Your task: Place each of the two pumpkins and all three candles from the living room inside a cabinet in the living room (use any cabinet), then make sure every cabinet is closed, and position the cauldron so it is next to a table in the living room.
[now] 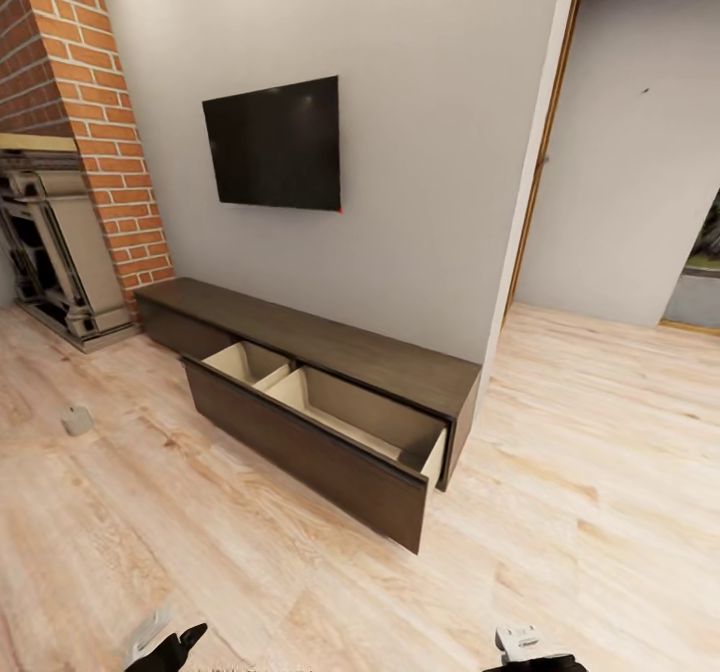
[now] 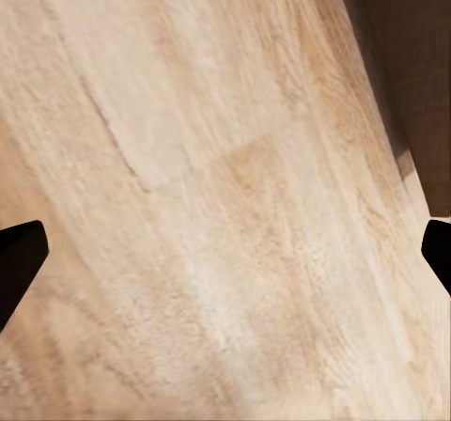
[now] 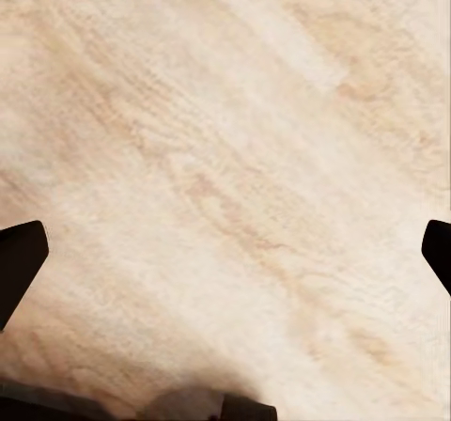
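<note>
Pale wood floor [image 1: 600, 472], grey wall, TV far. Long low cabinet [image 1: 330, 337] against wall – near drawer [image 1: 320, 407] pulled wide open, looks empty. Small pale object [image 1: 77, 420] on floor far left, maybe candle – cannot tell. Left gripper [image 2: 225, 252], right gripper [image 3: 225, 252] both spread apart, holding nothing. Risk: base clipping protruding drawer front while turning.

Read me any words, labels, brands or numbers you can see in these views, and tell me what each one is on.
None: no readable text.
The television screen is blank black, with a small red spot at its lower corner, not a character.
The cabinet, its open drawer and the brick fireplace carry no lettering.
</note>
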Robot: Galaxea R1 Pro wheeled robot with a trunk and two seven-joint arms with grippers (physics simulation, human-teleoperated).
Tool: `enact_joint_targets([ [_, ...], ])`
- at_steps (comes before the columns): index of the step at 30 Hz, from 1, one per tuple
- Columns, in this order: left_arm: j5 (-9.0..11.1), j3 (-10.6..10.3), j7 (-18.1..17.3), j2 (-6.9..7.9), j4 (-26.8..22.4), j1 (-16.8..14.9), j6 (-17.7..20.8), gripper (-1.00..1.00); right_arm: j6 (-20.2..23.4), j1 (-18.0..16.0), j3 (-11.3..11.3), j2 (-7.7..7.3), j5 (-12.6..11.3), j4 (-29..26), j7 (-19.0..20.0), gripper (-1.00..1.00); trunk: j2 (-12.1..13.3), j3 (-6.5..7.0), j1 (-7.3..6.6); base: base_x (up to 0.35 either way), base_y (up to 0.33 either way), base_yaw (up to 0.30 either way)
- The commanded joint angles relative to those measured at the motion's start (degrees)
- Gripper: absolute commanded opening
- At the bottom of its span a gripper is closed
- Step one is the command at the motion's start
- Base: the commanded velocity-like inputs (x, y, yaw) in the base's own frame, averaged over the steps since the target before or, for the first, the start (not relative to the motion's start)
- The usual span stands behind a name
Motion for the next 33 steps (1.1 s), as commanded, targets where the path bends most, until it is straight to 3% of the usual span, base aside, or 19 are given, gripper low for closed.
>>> enact_joint_targets([
  [1, 0.2, 0.4, -0.2, -0.01, 0.0, 0.0, 0.5, 1.00, 0.2, 0.0, 0.0, -0.03, 0.6, -0.1, 0.3, 1.00, 0.0, -0.05, -0.01, 0.000, 0.000, 0.290],
  [8, 0.2, 0.4, -0.3, -0.01, -0.1, 0.0, 0.5, 1.00, -1.8, 0.0, 0.0, -0.03, 0.6, -0.1, 0.4, 1.00, 0.0, 0.29, -0.01, 0.012, 0.000, 0.244],
  [33, 0.2, 0.4, -0.1, -0.01, 0.0, 0.0, 0.5, 1.00, -2.0, 0.0, 0.1, -0.03, 0.6, -0.1, 0.4, 1.00, 0.0, 1.76, -0.01, 0.000, 0.000, 0.232],
])
